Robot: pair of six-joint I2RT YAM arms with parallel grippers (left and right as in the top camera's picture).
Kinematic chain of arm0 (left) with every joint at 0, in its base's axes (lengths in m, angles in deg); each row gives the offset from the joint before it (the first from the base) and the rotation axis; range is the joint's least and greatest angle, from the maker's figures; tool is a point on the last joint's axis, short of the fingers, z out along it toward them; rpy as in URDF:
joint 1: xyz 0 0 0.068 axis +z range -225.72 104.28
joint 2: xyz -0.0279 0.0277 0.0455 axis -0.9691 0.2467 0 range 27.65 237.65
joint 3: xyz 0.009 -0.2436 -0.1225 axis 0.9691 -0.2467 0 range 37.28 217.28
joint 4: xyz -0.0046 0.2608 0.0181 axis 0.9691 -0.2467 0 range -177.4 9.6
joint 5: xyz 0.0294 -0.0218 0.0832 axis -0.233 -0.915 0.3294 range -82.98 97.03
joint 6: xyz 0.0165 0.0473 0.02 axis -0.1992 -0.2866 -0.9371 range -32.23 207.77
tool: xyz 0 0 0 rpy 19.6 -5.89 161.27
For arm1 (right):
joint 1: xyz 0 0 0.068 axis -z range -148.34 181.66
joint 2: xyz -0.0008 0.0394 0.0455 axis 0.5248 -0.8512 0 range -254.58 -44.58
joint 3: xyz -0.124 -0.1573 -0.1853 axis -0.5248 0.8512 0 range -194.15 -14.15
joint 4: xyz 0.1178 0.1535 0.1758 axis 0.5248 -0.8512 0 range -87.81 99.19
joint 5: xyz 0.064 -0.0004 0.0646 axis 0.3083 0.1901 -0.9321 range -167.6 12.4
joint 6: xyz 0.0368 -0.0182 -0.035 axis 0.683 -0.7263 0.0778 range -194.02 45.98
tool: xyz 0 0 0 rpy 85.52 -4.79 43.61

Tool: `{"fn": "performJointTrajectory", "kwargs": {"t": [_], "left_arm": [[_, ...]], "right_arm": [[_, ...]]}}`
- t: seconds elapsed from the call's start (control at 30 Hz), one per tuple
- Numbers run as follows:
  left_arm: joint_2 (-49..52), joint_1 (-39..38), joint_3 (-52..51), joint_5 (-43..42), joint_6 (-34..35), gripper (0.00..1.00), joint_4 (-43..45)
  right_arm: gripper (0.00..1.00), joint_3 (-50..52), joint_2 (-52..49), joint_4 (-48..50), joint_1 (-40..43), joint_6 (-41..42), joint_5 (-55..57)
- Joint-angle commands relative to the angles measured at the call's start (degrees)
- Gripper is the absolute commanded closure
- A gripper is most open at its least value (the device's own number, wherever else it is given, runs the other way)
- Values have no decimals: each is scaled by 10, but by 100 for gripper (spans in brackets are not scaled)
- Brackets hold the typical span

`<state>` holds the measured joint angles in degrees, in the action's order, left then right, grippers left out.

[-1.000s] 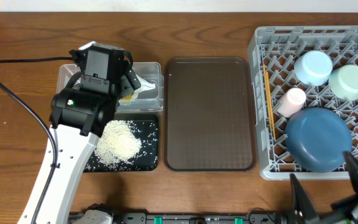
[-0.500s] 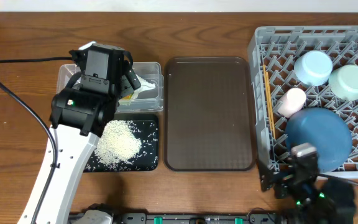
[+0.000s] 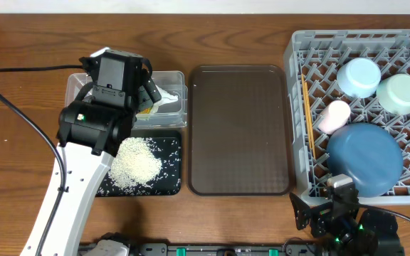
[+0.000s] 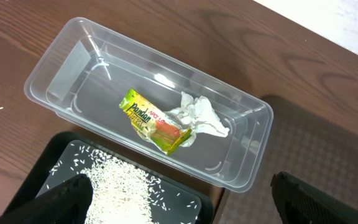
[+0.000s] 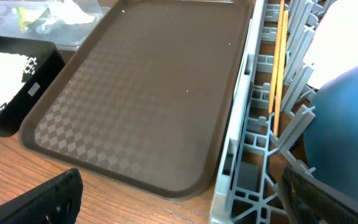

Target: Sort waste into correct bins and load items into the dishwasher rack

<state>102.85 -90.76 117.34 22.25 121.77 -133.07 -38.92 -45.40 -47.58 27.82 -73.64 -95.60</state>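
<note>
R gripper (image 3: 320, 206) backed off the rack (image 3: 299, 85), L gripper (image 3: 117, 89) idle over tub (image 4: 253, 143) (both spread wide, empty), so looks done.

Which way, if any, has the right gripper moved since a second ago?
Yes: the right gripper went left along the dishwasher rack's near edge, ending off its front-left corner.

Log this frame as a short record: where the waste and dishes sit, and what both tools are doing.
clear tub: snack wrapper and crumpled tissue inside
black tray: pile of rice
dishwasher rack: dark blue bowl, light blue bowl, mint green bowl, pink cup, chopsticks along its left edge
brown serving tray: bare
left tool: open, above the clear tub, holding nothing
right tool: open, near the rack's front-left corner, holding nothing
</note>
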Motion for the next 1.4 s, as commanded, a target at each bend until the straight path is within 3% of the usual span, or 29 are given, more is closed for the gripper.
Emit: {"fn": "performJointTrajectory", "kwargs": {"t": [0.0,0.27,0.67,0.87,1.17,1.37], "left_arm": [[-3,3,1,9,-10,5,-2],[-3,3,1,9,-10,5,-2],[-3,3,1,9,-10,5,-2],[-3,3,1,9,-10,5,-2],[-3,3,1,9,-10,5,-2],[-3,3,1,9,-10,5,-2]], "right_arm": [[1,4,5,0,-2,-7,0],[1,4,5,5,-4,-18,17],[1,10,5,360,-6,-18,58],[1,39,5,470,-6,-18,86],[1,165,5,678,-6,-17,85],[1,199,5,714,-6,-18,93]]}}
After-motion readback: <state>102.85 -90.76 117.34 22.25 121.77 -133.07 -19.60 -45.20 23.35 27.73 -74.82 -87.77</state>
